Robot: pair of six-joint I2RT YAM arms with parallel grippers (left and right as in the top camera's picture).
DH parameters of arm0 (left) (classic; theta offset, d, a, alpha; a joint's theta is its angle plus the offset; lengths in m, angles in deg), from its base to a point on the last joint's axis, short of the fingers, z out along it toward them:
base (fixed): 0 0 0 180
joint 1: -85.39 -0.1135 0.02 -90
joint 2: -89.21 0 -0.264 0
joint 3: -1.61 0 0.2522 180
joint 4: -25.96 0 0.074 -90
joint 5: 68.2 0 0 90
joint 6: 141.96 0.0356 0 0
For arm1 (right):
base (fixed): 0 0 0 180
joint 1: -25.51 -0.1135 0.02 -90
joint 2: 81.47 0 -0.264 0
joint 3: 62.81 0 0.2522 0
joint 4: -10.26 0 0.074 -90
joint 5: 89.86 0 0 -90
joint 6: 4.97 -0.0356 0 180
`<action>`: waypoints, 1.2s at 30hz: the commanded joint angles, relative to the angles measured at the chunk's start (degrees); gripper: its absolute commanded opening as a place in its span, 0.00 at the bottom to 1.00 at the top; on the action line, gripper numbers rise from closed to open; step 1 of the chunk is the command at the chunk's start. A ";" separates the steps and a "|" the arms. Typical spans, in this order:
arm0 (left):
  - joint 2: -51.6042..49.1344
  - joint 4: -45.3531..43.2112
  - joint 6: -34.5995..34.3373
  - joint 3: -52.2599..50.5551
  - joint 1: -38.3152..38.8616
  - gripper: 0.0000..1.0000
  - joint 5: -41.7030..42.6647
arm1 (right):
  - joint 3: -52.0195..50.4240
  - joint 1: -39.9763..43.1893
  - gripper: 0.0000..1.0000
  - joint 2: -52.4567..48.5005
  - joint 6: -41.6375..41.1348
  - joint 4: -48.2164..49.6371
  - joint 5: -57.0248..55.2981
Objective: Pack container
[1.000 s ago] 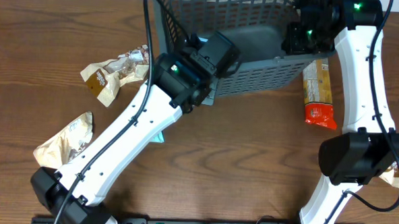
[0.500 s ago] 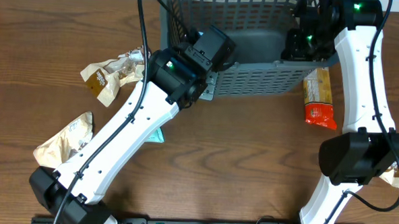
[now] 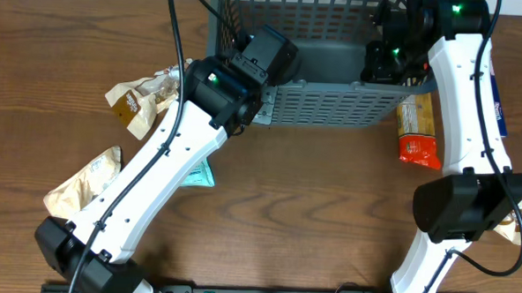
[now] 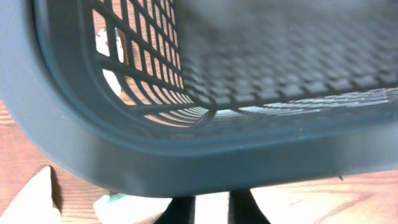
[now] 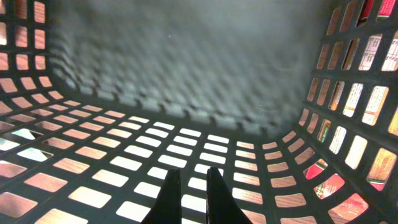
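The container (image 3: pixel 333 105), a large dark grey lattice basket, stands at the back of the table with its front lattice wall facing me. My left gripper (image 3: pixel 265 95) is at its front left corner. In the left wrist view the thick rim (image 4: pixel 186 155) covers the fingertips (image 4: pixel 212 202), which are close together beneath it. My right gripper (image 3: pixel 381 65) is at the right rim and reaches inside. In the right wrist view its fingers (image 5: pixel 194 177) are nearly closed against the lattice wall (image 5: pixel 124 165), with the solid floor beyond. No packets show inside.
Beige snack packets lie at the left (image 3: pixel 144 97) and lower left (image 3: pixel 87 181). A teal packet (image 3: pixel 202 173) lies under my left arm. An orange-red packet (image 3: pixel 416 127) lies right of the basket. Another packet (image 3: pixel 518 220) sits at the right edge.
The basket has swung from tilted toward the front to standing more upright and squarer at the back. The left gripper moved slightly back with it, the right one slightly toward the front.
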 commanded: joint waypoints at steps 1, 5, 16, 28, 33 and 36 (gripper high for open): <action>-0.26 0.46 0.90 -0.39 -0.33 0.24 -0.35 | -0.79 -0.72 0.14 0.04 0.59 -0.33 -1.92; -0.26 1.27 1.53 -0.39 -0.33 0.27 0.04 | -0.63 -0.72 0.30 0.04 1.03 -0.04 -1.90; -0.26 2.73 1.66 -0.39 -0.33 0.21 1.40 | 1.60 -0.70 0.29 0.04 1.03 0.55 -1.73; 2.27 3.63 4.92 -0.39 2.89 0.67 2.36 | 18.71 -0.70 0.99 0.04 0.96 -3.26 -1.27; 5.68 4.26 4.92 -0.39 4.28 0.74 2.36 | 28.52 -0.68 0.99 0.37 0.74 -7.45 -0.22; 8.87 5.49 4.87 -0.39 5.05 0.79 2.36 | 33.64 -0.68 0.99 1.64 0.72 -10.03 0.17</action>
